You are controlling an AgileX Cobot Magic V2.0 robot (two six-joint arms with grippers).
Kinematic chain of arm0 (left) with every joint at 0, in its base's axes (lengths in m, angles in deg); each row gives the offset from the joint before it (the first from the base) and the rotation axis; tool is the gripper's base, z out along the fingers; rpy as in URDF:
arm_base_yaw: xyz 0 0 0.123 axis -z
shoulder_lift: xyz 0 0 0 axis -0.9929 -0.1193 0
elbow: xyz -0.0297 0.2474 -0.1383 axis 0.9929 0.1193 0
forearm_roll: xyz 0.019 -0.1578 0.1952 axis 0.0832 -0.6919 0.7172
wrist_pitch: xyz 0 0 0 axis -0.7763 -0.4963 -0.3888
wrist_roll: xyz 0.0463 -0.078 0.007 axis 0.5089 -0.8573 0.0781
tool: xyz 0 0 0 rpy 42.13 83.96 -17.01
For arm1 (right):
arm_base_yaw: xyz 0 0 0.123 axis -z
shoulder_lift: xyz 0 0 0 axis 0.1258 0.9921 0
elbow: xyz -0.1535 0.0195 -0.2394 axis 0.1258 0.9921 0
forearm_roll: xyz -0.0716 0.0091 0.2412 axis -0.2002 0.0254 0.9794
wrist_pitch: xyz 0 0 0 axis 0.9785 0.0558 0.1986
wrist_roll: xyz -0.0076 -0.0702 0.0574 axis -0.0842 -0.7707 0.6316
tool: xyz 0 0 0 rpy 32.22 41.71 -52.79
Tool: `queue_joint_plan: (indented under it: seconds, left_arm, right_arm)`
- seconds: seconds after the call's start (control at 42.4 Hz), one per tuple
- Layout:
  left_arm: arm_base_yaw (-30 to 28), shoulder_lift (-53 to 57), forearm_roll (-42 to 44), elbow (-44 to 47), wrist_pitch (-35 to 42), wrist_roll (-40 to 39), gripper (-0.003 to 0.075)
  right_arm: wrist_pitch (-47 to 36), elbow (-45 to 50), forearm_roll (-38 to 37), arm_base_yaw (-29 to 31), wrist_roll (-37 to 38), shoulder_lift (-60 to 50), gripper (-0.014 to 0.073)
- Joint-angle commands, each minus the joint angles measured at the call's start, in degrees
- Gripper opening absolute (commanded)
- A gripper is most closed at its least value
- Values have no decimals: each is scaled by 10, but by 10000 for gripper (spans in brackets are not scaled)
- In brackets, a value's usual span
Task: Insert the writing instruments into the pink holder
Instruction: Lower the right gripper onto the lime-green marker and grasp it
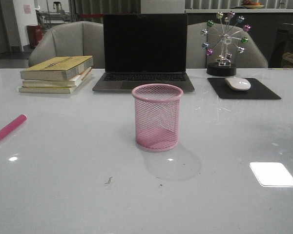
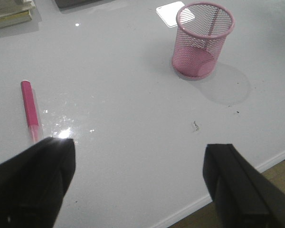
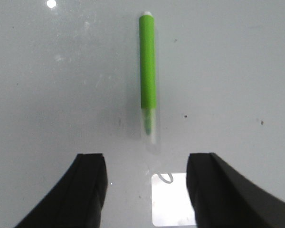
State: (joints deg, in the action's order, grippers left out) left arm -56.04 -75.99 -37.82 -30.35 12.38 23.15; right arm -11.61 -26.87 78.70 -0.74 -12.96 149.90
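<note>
Pink mesh cup [image 1: 157, 117] stands upright near the middle of the white counter [image 1: 63, 195], with nothing inside it. The front view shows neither arm; it catches the pink marker [image 1: 9, 128] lying flat at the far left edge, well apart from the cup, and only a green sliver at the far right edge. The left wrist view shows that pink marker [image 2: 30, 110] whole, and the left gripper [image 2: 137, 183] above the counter with its jaws spread wide and nothing between them. The right wrist view alone shows the green marker [image 3: 147, 71] in full, lying flat ahead of the right gripper [image 3: 146, 187], whose jaws are likewise released. Behind the cup sit an open laptop with a dark screen [image 1: 144, 51], a stack of books [image 1: 56, 74], a mouse [image 1: 238, 83] on a black pad [image 1: 244, 89], and a small Ferris-wheel ornament [image 1: 224, 41]. Nothing blocks the cup.
</note>
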Motion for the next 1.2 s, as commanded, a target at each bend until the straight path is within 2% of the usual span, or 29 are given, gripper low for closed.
queue_joint_plan:
  seconds: [0.0,0.236,0.589,1.107,1.178]
  left_arm:
    - [5,-3,1,-16,43,1,601]
    - [5,-3,1,-16,43,1,601]
    - [5,-3,1,-16,43,1,601]
    - [5,-3,-8,-16,43,1,601]
    - [5,-3,-9,-16,43,1,601]
  right_arm:
    - [2,-67,0,4,0,43,489]
    - [59,-190,0,4,-16,183,489]
    - [96,-303,1,4,-28,287,489]
    - [114,-343,2,4,-41,338,486]
    - [110,-343,2,4,-41,338,449]
